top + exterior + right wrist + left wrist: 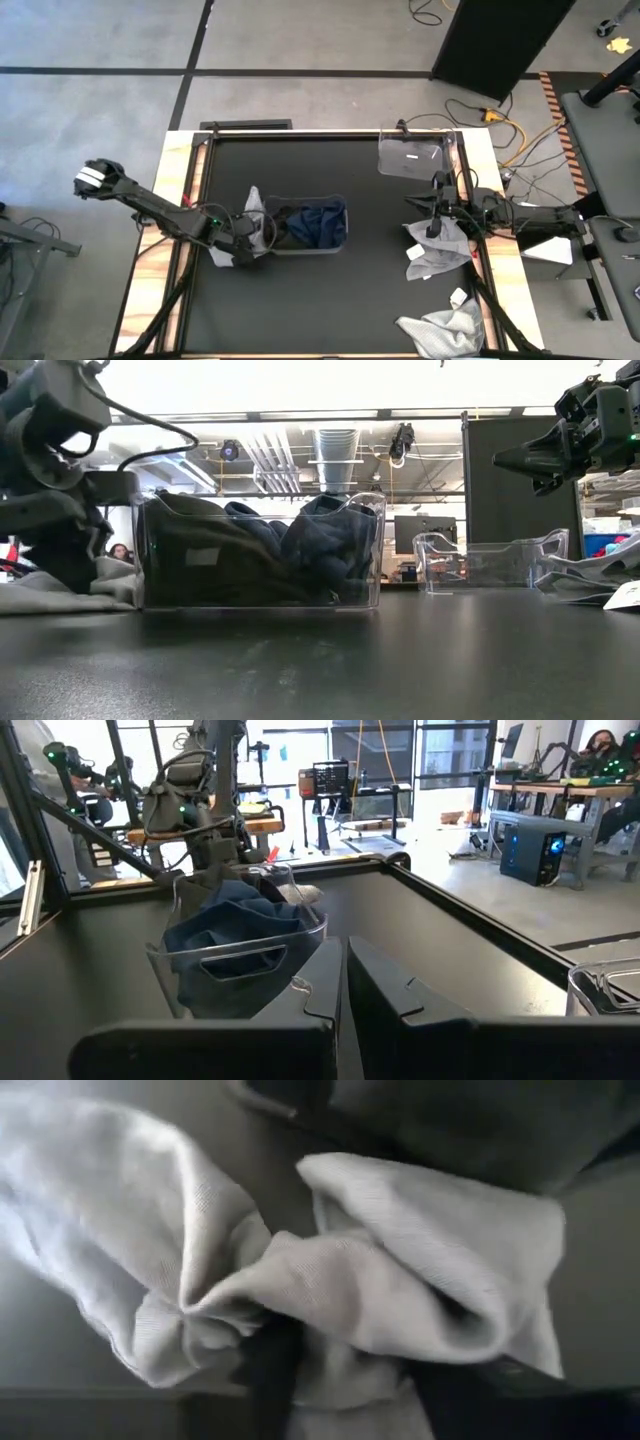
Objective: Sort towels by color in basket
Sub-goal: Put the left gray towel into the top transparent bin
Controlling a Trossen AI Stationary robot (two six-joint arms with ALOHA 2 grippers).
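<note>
A clear bin (310, 251) (372, 560) (236, 952) at mid-table holds a black towel (200, 555) and a navy towel (322, 222) (235, 915). A light grey towel (255, 203) (112, 584) (400, 1250) lies bunched on the table against the bin's left wall. My left gripper (243, 243) (350, 1390) is down on it and shut on it. My right gripper (420, 205) (505, 460) (343, 985) hovers shut and empty above a second grey towel (442, 248) near the right edge. A third grey towel (442, 330) lies by the near edge. My left gripper pinches a bunched fold (330, 1290) of the light grey towel between its two fingers (272, 1370), several layers gathered together. The towel bulges out on both sides of the fingers. Its lower part (112, 592) rests on the table beside the bin.
An empty clear bin (410, 157) (490, 560) stands at the far right of the table. White tags (416, 270) lie on and beside the right-hand towels. The dark tabletop (370, 300) between the filled bin and the right towels is bare. A person (120, 552) sits in the room behind.
</note>
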